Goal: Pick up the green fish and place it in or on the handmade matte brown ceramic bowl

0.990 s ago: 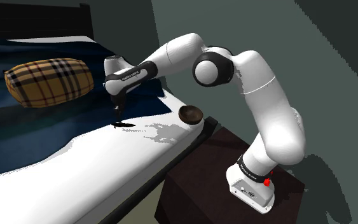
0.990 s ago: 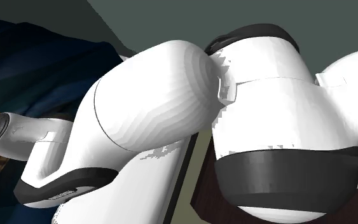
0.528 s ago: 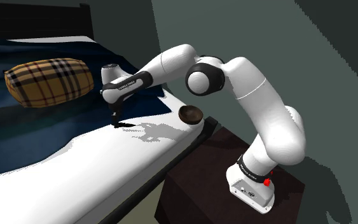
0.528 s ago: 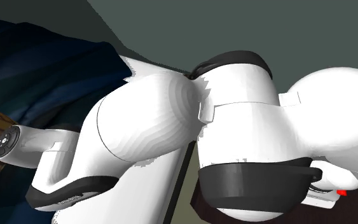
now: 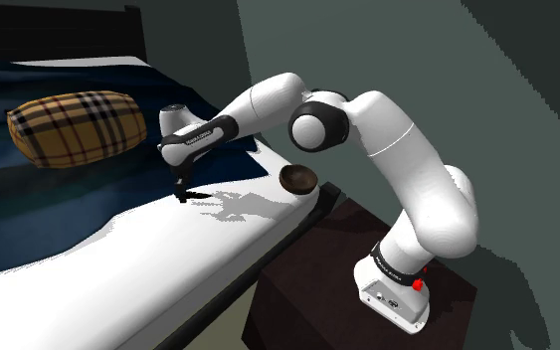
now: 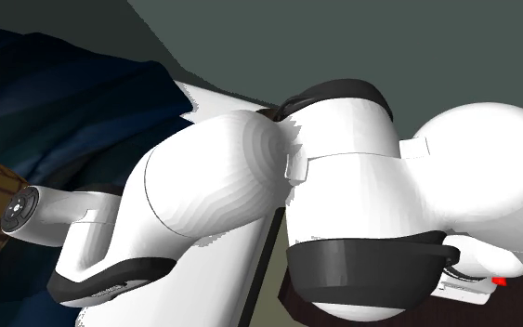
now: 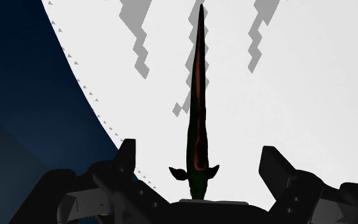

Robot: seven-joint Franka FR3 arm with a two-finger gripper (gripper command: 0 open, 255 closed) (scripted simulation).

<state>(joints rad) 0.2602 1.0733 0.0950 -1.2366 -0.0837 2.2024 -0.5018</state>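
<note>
Elbow dropped lower since second ago; my arm (image 5: 407,169) stretches over bed (image 5: 118,268), gripper (image 5: 179,191) pointing down, fingers spread either side of dark fish (image 7: 198,127) on white sheet, not touching it. Bowl (image 5: 298,179) near bed edge.

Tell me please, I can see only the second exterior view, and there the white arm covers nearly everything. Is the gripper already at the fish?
Observer: Yes. In the wrist view the thin dark fish lies on the white sheet between the fingers of the gripper. They stand apart and do not touch it.
Operator: Thank you. And where is the bowl from there?
Observer: In the shoulder view the brown bowl sits at the bed's corner, to that view's right of the gripper, close to the stand.
</note>
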